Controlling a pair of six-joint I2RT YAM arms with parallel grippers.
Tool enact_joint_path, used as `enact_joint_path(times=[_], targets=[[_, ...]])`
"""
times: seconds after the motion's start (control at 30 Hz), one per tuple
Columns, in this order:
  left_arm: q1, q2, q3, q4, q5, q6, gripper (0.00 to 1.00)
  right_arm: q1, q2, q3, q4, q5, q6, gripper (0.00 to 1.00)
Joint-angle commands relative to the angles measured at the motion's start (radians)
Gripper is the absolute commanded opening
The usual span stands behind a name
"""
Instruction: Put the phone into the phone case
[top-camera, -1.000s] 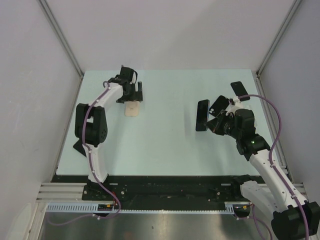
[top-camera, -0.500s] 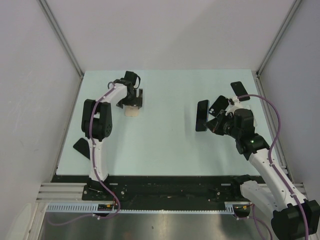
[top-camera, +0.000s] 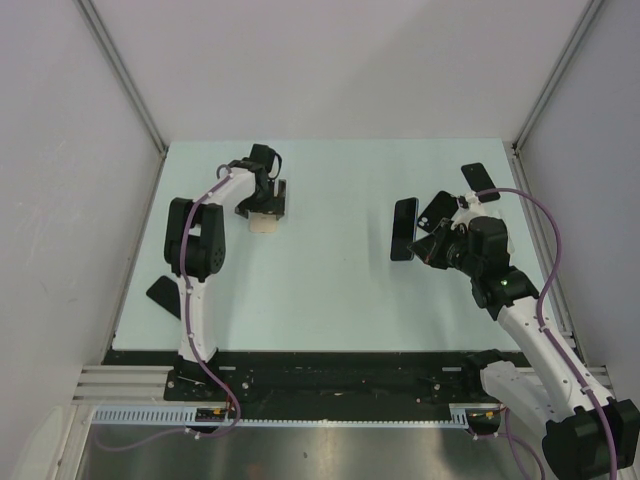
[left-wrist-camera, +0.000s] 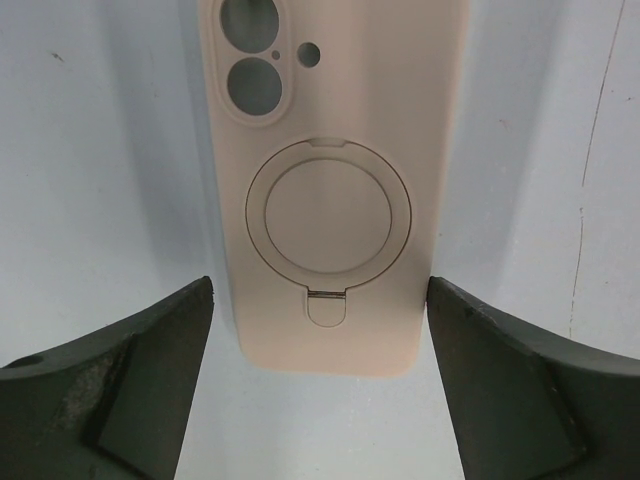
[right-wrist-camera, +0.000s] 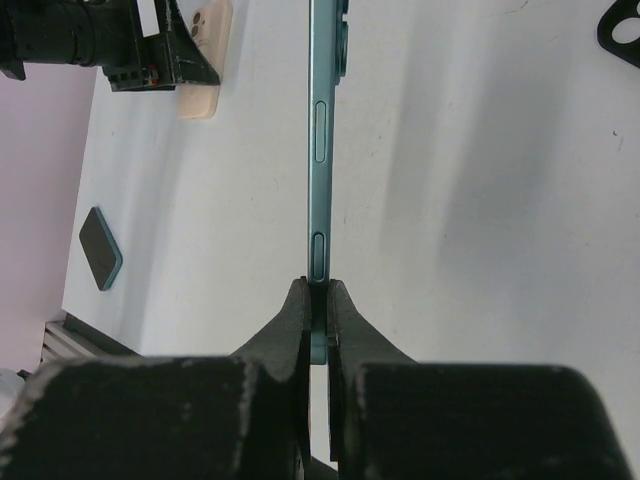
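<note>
A beige phone case (top-camera: 264, 223) lies flat on the pale table at the back left, back side up, with a ring stand and camera holes (left-wrist-camera: 335, 180). My left gripper (top-camera: 268, 200) hangs over it, open, one finger on each side of the case's near end (left-wrist-camera: 320, 300). My right gripper (top-camera: 428, 243) is shut on the teal phone (top-camera: 404, 229) and holds it tilted, screen up, above the table's right half. In the right wrist view the phone (right-wrist-camera: 320, 130) shows edge-on, clamped at its near end between the fingers (right-wrist-camera: 318, 300). The case also shows there (right-wrist-camera: 205, 60).
A dark phone-like object (top-camera: 163, 296) lies at the table's left edge, also in the right wrist view (right-wrist-camera: 100, 248). Two more dark items (top-camera: 476, 178) lie at the back right near my right arm. White walls close in the sides.
My left gripper has moved a little right and down over the beige case. The left arm's elbow swung right. The right arm holds the phone almost still.
</note>
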Motion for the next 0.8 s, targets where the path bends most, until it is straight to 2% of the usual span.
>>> enact_joint_path(times=[0.0, 0.13, 0.33, 0.43, 0.53, 0.63, 0.67, 0.73, 0.77], targets=[[-0.003, 0.0, -0.012, 0.017, 0.016, 0.035, 0.9, 0.004, -0.014, 0.012, 0.087, -0.002, 0.013, 0.0], [-0.006, 0.006, -0.024, 0.016, 0.033, 0.026, 0.85, 0.004, -0.019, 0.014, 0.085, -0.007, 0.016, 0.0], [0.0, -0.006, -0.041, 0.017, 0.044, 0.015, 0.87, 0.004, -0.039, 0.012, 0.073, -0.008, 0.018, 0.0], [0.006, -0.01, -0.053, 0.017, 0.091, 0.0, 0.85, 0.005, -0.05, 0.012, 0.067, -0.004, 0.019, 0.0], [0.009, -0.038, -0.074, 0.019, 0.134, -0.02, 0.75, 0.004, -0.057, 0.012, 0.064, -0.002, 0.018, 0.0], [0.006, -0.102, -0.114, 0.032, 0.217, -0.056, 0.61, 0.004, -0.051, 0.012, 0.064, -0.008, 0.019, 0.0], [0.005, -0.125, -0.154, 0.043, 0.301, -0.069, 0.54, 0.004, -0.05, 0.012, 0.067, -0.011, 0.023, 0.0], [0.006, -0.217, -0.215, 0.115, 0.404, -0.118, 0.51, 0.005, -0.048, 0.012, 0.066, -0.017, 0.026, 0.0], [0.006, -0.249, -0.289, 0.147, 0.521, -0.14, 0.5, 0.005, -0.048, 0.012, 0.065, -0.017, 0.027, 0.0]])
